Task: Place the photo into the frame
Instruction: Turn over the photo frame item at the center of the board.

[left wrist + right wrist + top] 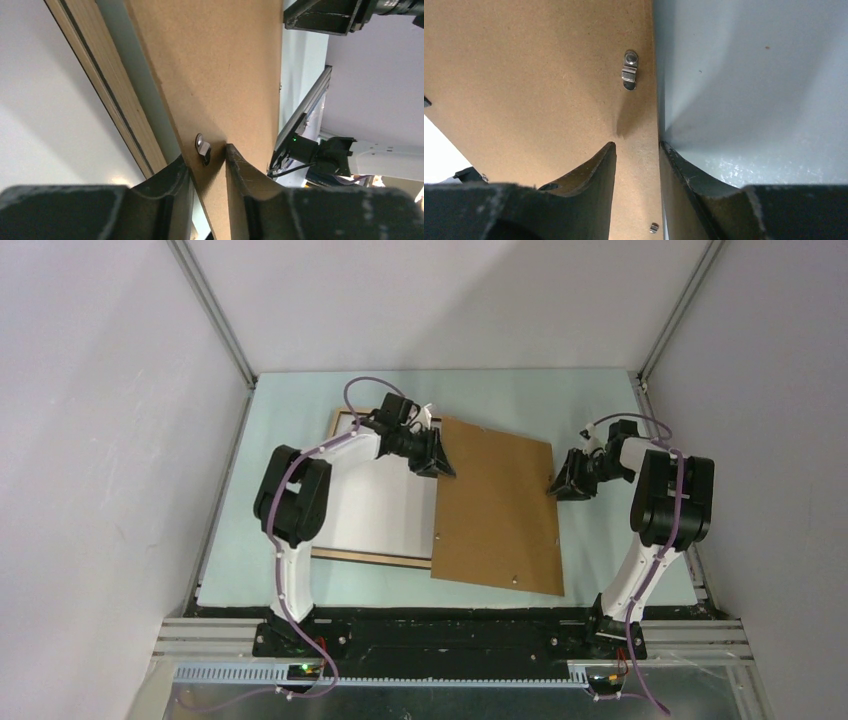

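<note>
Photo (380,505) white back up, seemingly seated inside frame (370,557), wood side up, flat on table (620,575), just outboard of left gripper (443,465) and nearer that arm's base. Backing board (497,510) spanning between both grippers, skewed, overlapping only frame's edge nearest left gripper, mostly over bare table toward right gripper (556,483). Left gripper at board's left side edge, right gripper at opposite side edge, each with one finger above and one below board edge. Neither pinching, both standing slack around it. Metal clip (202,149) just ahead of left gripper's tips. Step in hand, by judgement: closing back over photo, print itself in place. Next: needs sure hold at both ends, then board shifted toward left gripper's side, squared to rim, lowered inside it without dragging photo.
</note>
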